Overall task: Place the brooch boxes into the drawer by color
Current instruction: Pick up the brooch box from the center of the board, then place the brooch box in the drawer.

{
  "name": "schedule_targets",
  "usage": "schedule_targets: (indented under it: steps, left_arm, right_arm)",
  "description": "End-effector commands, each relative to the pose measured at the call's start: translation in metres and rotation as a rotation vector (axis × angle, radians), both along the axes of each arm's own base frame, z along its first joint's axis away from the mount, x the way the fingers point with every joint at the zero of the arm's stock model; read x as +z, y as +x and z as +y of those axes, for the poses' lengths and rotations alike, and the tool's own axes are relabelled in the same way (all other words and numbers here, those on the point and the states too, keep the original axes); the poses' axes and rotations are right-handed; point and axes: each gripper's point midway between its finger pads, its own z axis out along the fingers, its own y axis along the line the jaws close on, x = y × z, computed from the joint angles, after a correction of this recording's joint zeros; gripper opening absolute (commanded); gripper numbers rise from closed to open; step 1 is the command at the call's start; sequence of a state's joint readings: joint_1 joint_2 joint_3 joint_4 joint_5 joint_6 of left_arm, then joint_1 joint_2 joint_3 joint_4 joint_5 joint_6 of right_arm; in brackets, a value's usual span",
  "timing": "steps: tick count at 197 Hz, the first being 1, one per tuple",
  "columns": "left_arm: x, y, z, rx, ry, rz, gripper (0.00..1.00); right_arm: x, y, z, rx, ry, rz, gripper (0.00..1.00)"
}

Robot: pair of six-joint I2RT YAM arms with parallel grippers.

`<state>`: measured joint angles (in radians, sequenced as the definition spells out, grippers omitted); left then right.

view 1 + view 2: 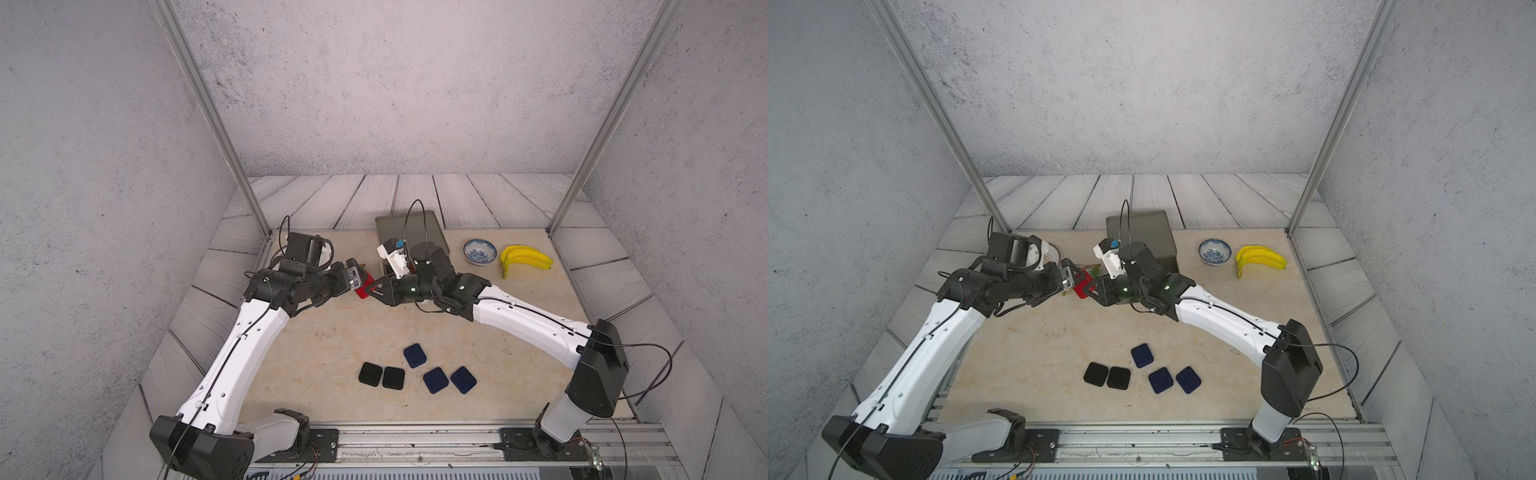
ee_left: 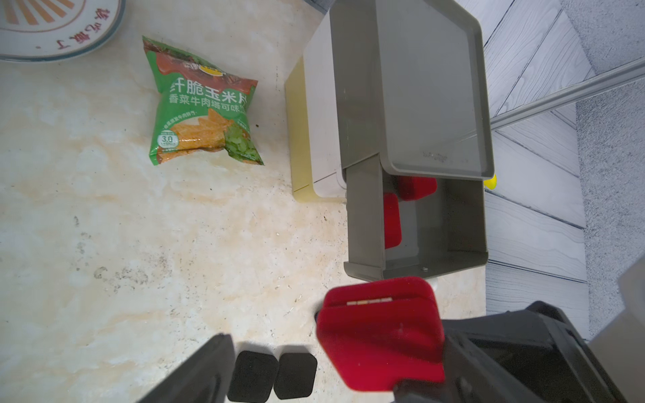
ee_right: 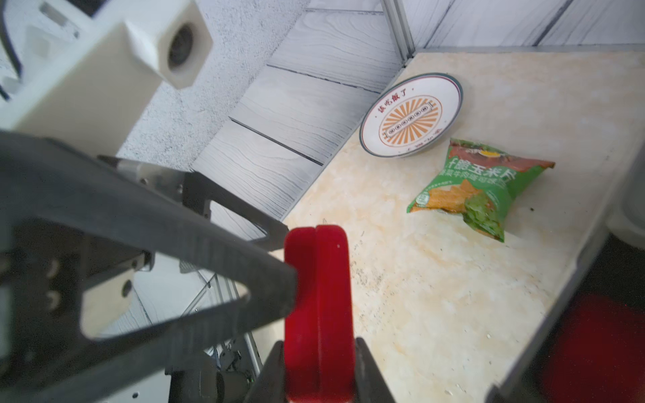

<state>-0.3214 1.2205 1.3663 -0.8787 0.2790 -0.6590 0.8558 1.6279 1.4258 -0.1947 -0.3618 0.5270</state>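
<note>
Right arm (image 1: 528, 318) stretched inward, pincer (image 1: 372, 289) clamping red box (image 3: 316, 296).

The left arm (image 1: 249, 345) and right arm (image 1: 532, 320) share one build: long glossy white shells dotted with small round holes, joined by matte black housings. A thin black cable (image 1: 540, 319) runs along each shell. Small green lights (image 1: 411, 289) glow near the right wrist. Each wrist carries a white camera block (image 1: 392, 259). The left gripper (image 1: 361, 282) has black fingers (image 3: 209, 258) shaped as open triangular frames.
</note>
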Motion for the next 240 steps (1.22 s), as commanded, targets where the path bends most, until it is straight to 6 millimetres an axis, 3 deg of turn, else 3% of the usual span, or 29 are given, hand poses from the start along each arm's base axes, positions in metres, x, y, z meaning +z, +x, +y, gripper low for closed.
schedule_targets:
  steps: [1, 39, 66, 127, 211, 225, 240]
  left_arm:
    - [-0.002, -0.001, 0.018, 0.039, 0.094, -0.034, 0.98]
    - [-0.015, -0.003, 0.027, 0.033, 0.165, -0.01, 0.98]
    - [-0.023, -0.002, 0.023, 0.022, 0.15, -0.003, 0.98]
    - [-0.03, -0.005, 0.022, 0.006, 0.153, 0.012, 0.98]
    - [-0.034, -0.01, 0.025, 0.002, 0.166, 0.02, 0.98]
    - [-0.034, -0.01, 0.025, 0.002, 0.168, 0.018, 0.98]
    - [-0.034, -0.01, 0.025, 0.001, 0.169, 0.019, 0.98]
  right_arm:
    - [0.012, 0.015, -0.052, -0.106, -0.042, -0.001, 0.12]
    - [-0.009, 0.036, -0.129, -0.221, -0.176, 0.115, 0.12]
    - [-0.022, 0.043, -0.157, -0.246, -0.249, 0.173, 0.12]
    - [-0.047, 0.044, -0.15, -0.175, -0.302, 0.275, 0.12]
    - [-0.065, 0.06, -0.138, -0.156, -0.327, 0.325, 0.15]
    - [-0.069, 0.061, -0.141, -0.167, -0.347, 0.33, 0.2]
    - [-0.072, 0.063, -0.147, -0.189, -0.381, 0.322, 0.37]
